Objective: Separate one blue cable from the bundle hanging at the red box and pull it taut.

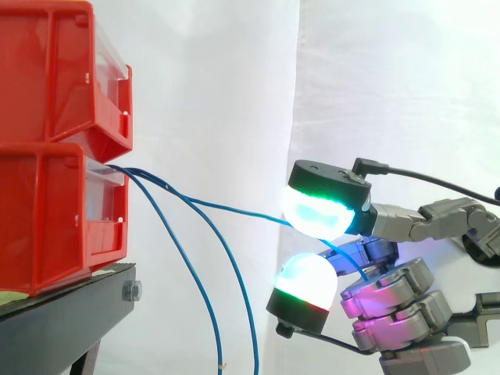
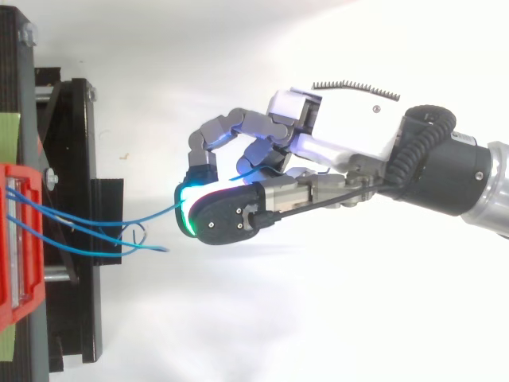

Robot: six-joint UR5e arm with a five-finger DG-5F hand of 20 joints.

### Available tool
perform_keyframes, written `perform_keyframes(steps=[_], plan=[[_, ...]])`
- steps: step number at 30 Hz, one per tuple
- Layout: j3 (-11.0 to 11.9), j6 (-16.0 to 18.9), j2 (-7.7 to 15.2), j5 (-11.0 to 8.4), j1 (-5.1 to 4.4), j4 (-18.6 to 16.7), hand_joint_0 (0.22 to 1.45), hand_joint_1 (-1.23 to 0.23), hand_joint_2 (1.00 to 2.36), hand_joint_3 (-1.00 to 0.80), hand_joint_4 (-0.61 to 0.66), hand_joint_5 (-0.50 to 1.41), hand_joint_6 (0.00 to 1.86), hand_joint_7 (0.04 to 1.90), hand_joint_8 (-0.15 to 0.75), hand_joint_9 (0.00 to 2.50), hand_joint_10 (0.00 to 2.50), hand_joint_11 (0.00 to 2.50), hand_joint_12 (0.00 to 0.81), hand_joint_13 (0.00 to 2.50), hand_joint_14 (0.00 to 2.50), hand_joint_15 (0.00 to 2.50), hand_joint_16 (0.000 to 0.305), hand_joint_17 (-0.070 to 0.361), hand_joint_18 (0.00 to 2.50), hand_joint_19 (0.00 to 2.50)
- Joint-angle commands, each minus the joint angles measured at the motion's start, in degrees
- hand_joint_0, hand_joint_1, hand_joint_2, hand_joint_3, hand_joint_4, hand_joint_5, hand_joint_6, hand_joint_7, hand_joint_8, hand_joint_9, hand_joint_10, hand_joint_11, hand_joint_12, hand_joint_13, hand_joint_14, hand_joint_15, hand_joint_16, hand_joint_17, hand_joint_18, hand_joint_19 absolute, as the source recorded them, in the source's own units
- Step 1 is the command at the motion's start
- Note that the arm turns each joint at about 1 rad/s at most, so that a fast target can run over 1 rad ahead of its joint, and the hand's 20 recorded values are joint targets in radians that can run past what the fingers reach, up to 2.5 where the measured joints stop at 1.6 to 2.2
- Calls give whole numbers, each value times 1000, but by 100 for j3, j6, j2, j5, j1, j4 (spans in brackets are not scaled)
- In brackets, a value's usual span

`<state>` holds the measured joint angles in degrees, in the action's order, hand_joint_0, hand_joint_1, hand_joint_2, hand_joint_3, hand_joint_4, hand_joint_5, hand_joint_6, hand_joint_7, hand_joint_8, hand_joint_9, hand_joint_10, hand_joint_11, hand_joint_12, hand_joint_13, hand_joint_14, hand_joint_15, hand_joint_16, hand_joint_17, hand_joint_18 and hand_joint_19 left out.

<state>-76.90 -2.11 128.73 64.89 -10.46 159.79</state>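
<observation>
Bright, even light floods the white curtain (image 1: 391, 70) with soft fold shadows; the top view's background (image 2: 254, 326) glares white around the hand (image 2: 334, 127).

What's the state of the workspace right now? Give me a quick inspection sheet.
Surface: black stand carrying two stacked red bins.
Job's things: one blue cable runs from the lower bin to the hand, with a slight sag.
Clutter: green strip on the stand.
Hand: hand nearly shut by the blue cable, not pinching it, a slight gap between two glowing pads.
Cables: other blue cables hang loose from the lower bin, apart from the hand.
Surroundings: white curtain; nothing else seen.
</observation>
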Motion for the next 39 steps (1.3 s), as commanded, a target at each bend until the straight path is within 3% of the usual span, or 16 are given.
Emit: perform_keyframes(steps=[1, 4, 7, 12, 15, 22, 39], plan=[[0, 0, -6, 6, 0, 0, 484, -515, 1000, -500, 189, -176, 814, 1204, 367, 1071, 1482, 1694, 427, 964, 2500, 1438, 59, 132, 1442, 1417], [8, 0, -6, 6, 0, 0, 447, -555, 1000, -500, 199, -175, 813, 1191, 384, 1072, 1504, 1637, 445, 976, 2500, 1390, 65, 146, 1467, 1380], [0, 9, 3, 6, 0, 0, 433, -506, 1000, -500, 207, -175, 814, 1174, 393, 1073, 1527, 1607, 446, 982, 2500, 1365, 67, 151, 1483, 1357], [8, 0, 3, 6, 0, 0, 596, -372, 1000, -500, 142, -165, 795, 1228, 323, 1108, 1342, 1771, 390, 958, 2500, 1436, 47, 107, 1376, 1458], [0, 9, -6, 6, 0, 0, 644, -439, 1011, -379, 147, -163, 795, 1194, 321, 1118, 1338, 1781, 385, 964, 2500, 1428, 46, 105, 1377, 1453], [0, 0, 3, 6, 0, 0, 626, -540, 1022, -194, 155, -153, 753, 1248, 324, 1101, 1333, 1805, 394, 966, 2500, 1482, 47, 107, 1377, 1443], [0, 0, 3, -2, -9, -18, 649, -719, 1024, -180, 131, -198, 844, 1209, 321, 1032, 1495, 1706, 391, 963, 2500, 1477, 47, 105, 1379, 1435]])
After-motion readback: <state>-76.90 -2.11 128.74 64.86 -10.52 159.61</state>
